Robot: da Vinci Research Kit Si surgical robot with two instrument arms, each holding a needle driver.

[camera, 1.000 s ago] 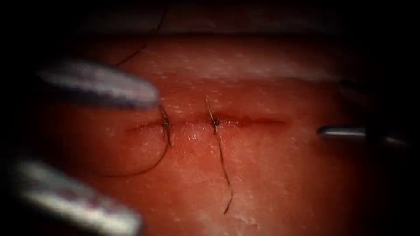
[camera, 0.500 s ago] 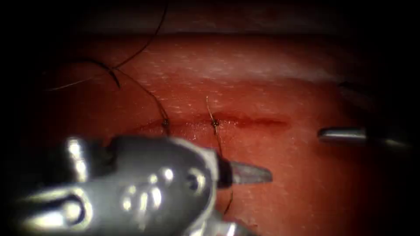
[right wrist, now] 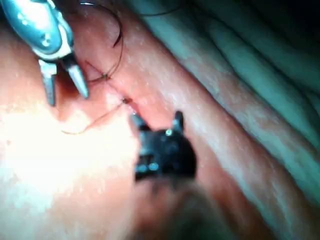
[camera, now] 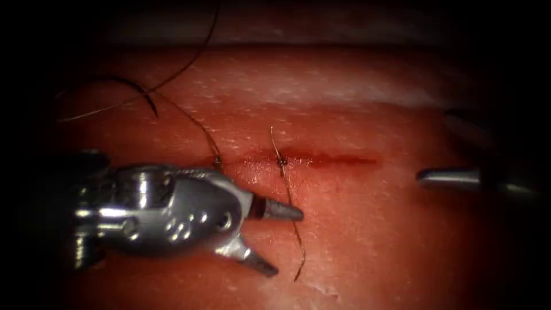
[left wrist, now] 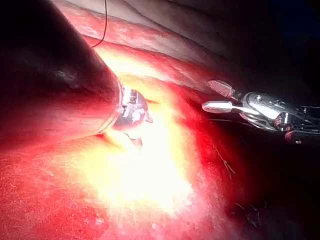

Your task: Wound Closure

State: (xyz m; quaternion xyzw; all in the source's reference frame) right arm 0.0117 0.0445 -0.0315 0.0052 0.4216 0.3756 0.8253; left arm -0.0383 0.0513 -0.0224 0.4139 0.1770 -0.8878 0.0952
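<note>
1. Over the last half second we see the left tool (camera: 278, 238) pull back toward the left of the endoscope frame. It sat large and close in the lower left; now it lies left of centre, just below the cut (camera: 298, 159).
2. Its jaws are spread wide and hold nothing: the upper jaw points right toward the second stitch's tail, the lower one angles down to the tissue (camera: 367, 241).
3. The right tool (camera: 427, 178) is at the right edge of the frame, as a second ago. We see only one dim metal tip there, so we cannot tell how its jaws stand in that view. In the right wrist view its two dark jaws (right wrist: 157, 122) stand apart, empty, just beside the cut.
4. We judge that neither tool has a hold on thread or needle at this moment.
5. We cannot make out the needle. A dark curved piece in the upper left of the endoscope frame (camera: 140, 92) may be it or a loop of thread; we cannot say which.
6. Two knotted stitches cross the cut: the left knot (camera: 217, 162) and the middle knot (camera: 282, 162). The cut to the right of them lies open, with red fluid (camera: 338, 159) along it.
7. Loose thread (camera: 189, 57) trails from the left knot to the upper left. A cut tail (camera: 293, 224) hangs down from the middle knot, just past the left tool's upper jaw, where it could catch.
</note>
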